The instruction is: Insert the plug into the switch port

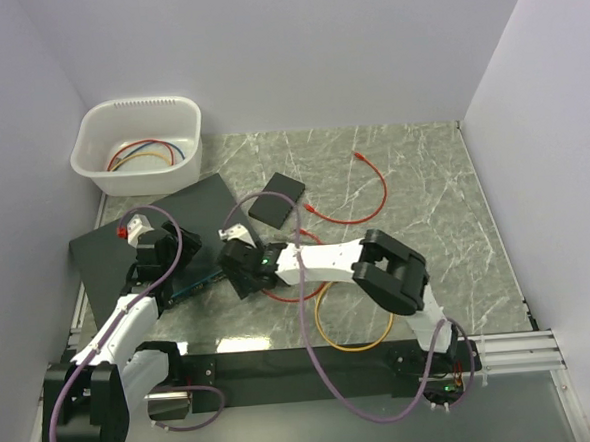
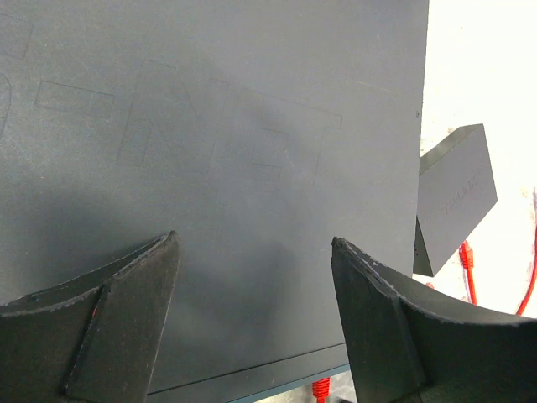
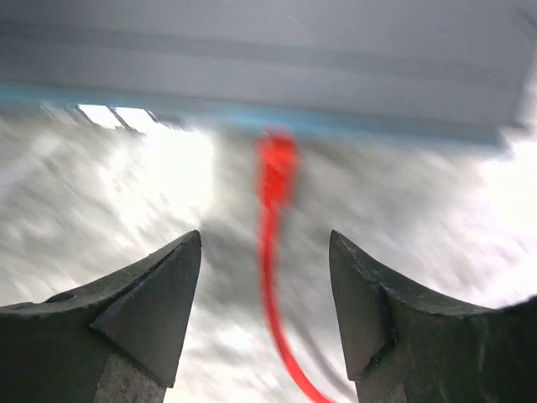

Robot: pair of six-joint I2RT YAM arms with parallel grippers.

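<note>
both grippers gape, holding nothing; the right gripper (image 3: 264,311) flanks the red cable (image 3: 268,277) without touching it, the plug (image 3: 275,164) sits at the teal front face (image 3: 352,128), the left gripper (image 2: 256,311) hangs over the switch (image 2: 210,126)

Top view evenly lit; right wrist view motion-blurred; left wrist background blown out white.

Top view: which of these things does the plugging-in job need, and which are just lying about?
Job:
- plug, with its cable
- switch
- right tool, open

Lying about:
- black box
- second red cable
- yellow cable
- tub
</note>
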